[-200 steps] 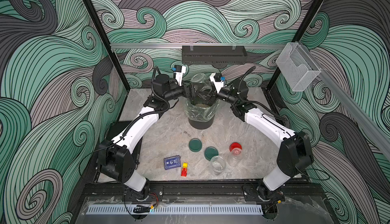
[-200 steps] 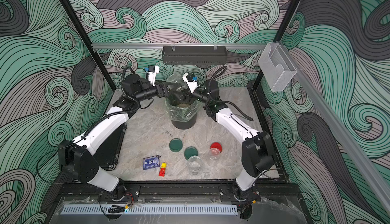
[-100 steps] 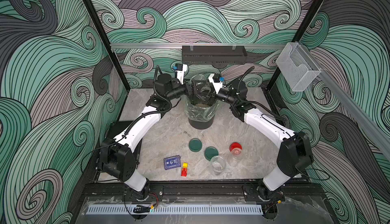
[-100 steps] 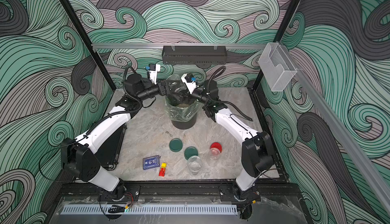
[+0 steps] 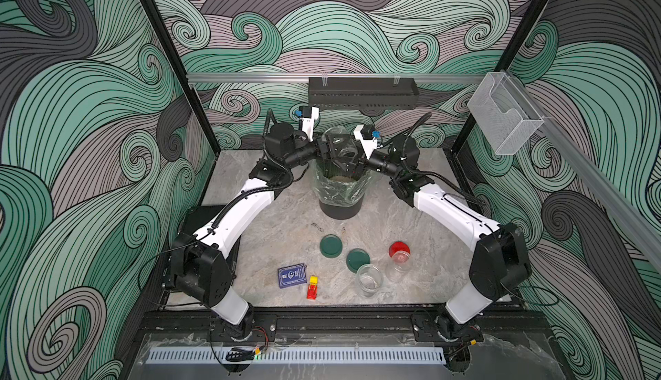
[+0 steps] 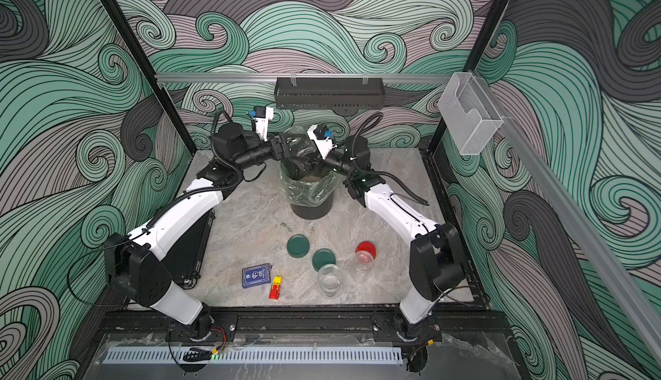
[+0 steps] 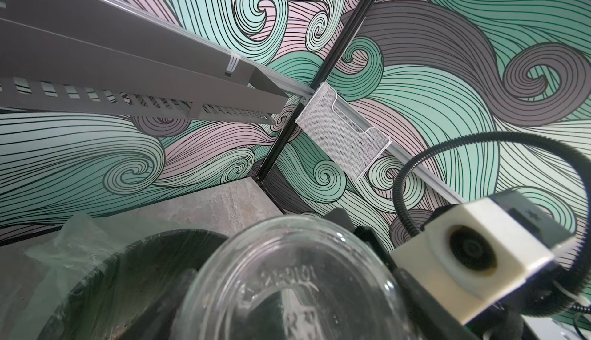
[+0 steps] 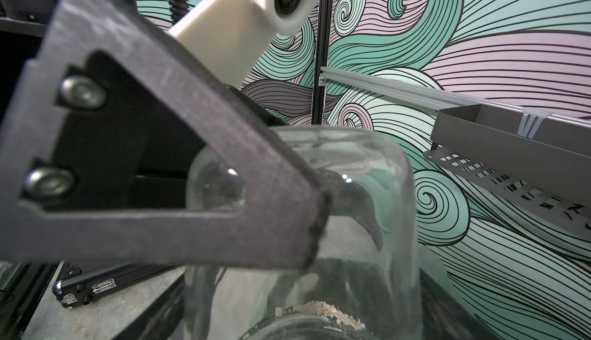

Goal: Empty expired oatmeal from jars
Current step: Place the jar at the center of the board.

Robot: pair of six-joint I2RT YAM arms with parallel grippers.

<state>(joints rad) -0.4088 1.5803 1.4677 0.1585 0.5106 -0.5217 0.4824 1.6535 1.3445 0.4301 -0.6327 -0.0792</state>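
Observation:
A clear jar (image 5: 341,149) (image 6: 302,147) hangs tipped over the black bin (image 5: 339,210) (image 6: 310,210), held between both grippers. My right gripper (image 5: 349,158) is shut on its side. My left gripper (image 5: 329,148) is shut on its base end, and the jar's embossed bottom (image 7: 287,290) fills the left wrist view. One left finger (image 8: 160,194) lies against the glass (image 8: 367,194). Oatmeal (image 8: 319,311) clings at the jar's lower rim, and a pale heap of oatmeal (image 5: 339,179) lies in the bin's liner. An open empty jar (image 5: 369,280) and a jar with a red lid (image 5: 398,258) stand near the front.
Two dark green lids (image 5: 331,246) (image 5: 357,260) lie flat in front of the bin. A blue card box (image 5: 292,275) and a red-yellow toy (image 5: 313,287) sit front left. A black case (image 5: 200,217) lies at the left edge. A dark shelf (image 5: 361,92) hangs behind.
My left gripper has closed in from wide open onto the jar's base end, and its wrist has shifted slightly toward the bin. The right arm and jar have stayed put.

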